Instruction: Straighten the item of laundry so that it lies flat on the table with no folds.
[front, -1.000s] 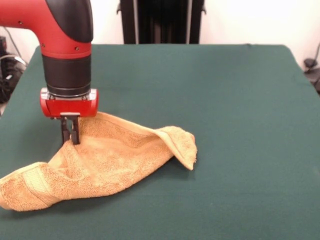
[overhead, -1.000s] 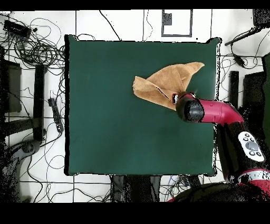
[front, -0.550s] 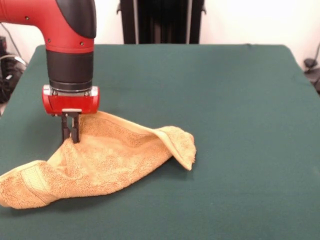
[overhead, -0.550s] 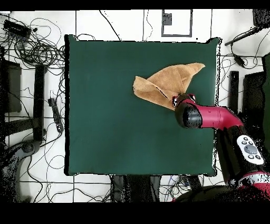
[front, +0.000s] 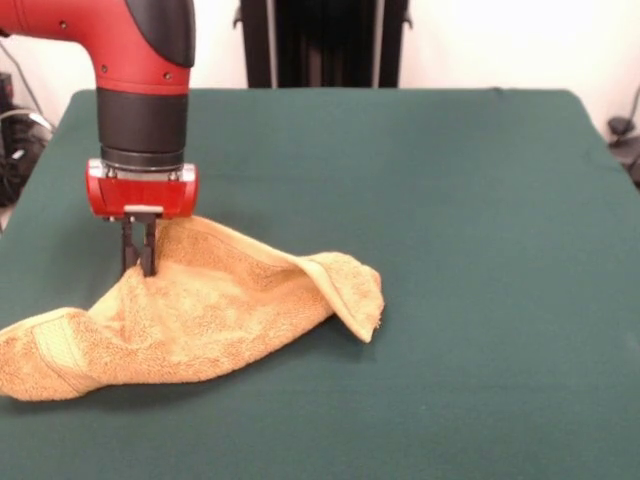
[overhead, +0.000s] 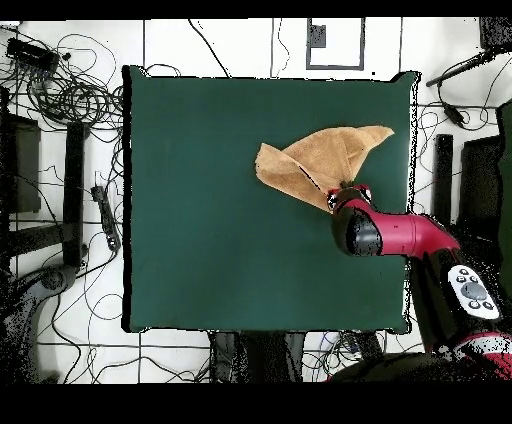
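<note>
On the dark green surface (front: 470, 250), the golden-orange towel (front: 200, 310) lies crumpled near the near-left corner, its right flap folded over, while just behind, the pincer (front: 139, 262) stands clamped on its raised far-left edge.

Golden-orange terry-cloth towel (front: 190, 310): lay on the large dark green felt table (front: 450, 200), near one side edge.
Gripper (front: 139, 262): stood on the towel's raised edge.

- The end effector (front: 139, 262) points down at a tilt, its two dark fingers (front: 129, 250) close together, pinching a raised edge of the golden-orange towel (front: 200, 310).
- The towel lies rumpled and folded on the green counter (front: 460, 260), with a woven band at its left end.
</note>
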